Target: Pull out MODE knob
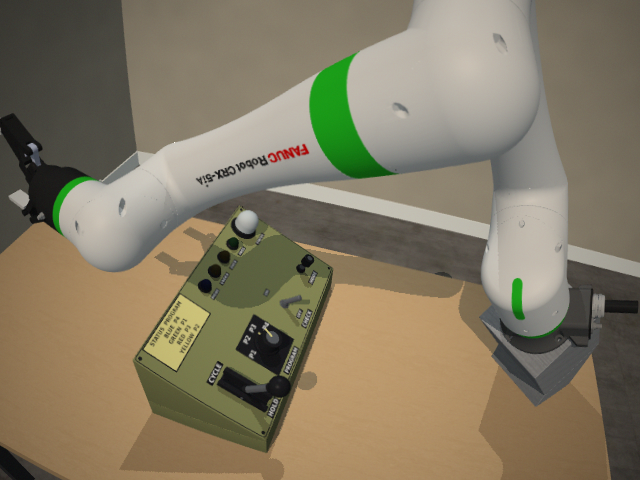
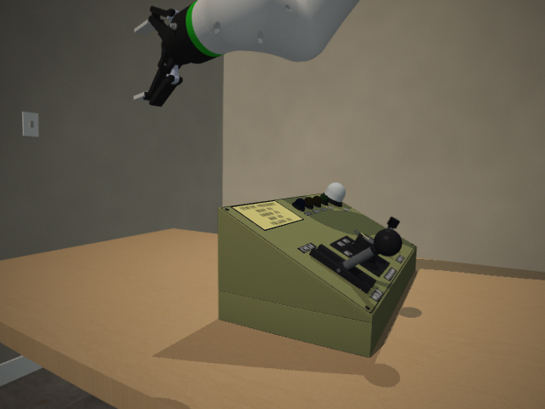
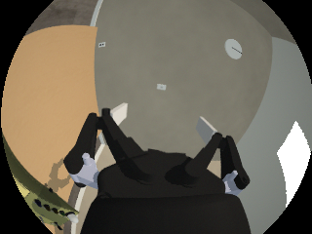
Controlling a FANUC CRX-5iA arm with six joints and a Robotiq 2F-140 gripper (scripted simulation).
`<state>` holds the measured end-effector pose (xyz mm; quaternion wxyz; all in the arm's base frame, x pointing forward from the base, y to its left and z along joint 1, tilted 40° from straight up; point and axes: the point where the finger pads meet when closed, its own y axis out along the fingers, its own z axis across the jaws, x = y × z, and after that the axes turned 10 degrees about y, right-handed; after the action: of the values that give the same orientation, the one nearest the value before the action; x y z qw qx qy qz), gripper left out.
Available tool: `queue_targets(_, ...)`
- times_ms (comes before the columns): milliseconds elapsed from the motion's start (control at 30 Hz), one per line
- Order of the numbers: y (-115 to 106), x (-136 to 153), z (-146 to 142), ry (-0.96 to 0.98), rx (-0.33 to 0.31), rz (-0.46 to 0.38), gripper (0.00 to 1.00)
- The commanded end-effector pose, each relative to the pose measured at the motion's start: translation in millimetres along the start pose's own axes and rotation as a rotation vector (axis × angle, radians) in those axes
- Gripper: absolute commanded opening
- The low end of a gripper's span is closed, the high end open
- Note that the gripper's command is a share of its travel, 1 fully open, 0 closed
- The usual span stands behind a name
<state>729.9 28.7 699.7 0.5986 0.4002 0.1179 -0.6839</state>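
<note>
The olive console (image 1: pixel 235 325) stands on the wooden table, seen also in the exterior view (image 2: pixel 317 268). The MODE knob (image 1: pixel 306 262) is a small black knob at the panel's far right corner; in the exterior view it sticks up behind the lever ball (image 2: pixel 392 221). My gripper (image 1: pixel 11 162) (image 2: pixel 140 61) is open and empty. It hangs high in the air, well off the console's left side, far from the knob. In the wrist view the open fingers face the grey wall, and only an edge of the console (image 3: pixel 39 202) shows at the lower left.
The panel also carries a white dome button (image 1: pixel 246 222), a row of dark status lights (image 1: pixel 219 263), a grey toggle (image 1: pixel 290 300), a PROGRAM selector (image 1: pixel 271 338) and a CYCLE lever with a black ball (image 1: pixel 279 384). The arm's base (image 1: pixel 537 341) stands at the table's right.
</note>
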Motion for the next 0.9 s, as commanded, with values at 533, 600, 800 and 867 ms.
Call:
queue_targets(533,-41,84,213,0.139,0.283,-0.242,1.00)
queue_targets(600,-56,104,244,0.167,0.328,-0.292,1.00)
queue_targets(800,-76,128,278,0.197,0.370,-0.345,1.00)
queue_targets(867,-95,149,304,0.229,0.410,-0.402,1.00)
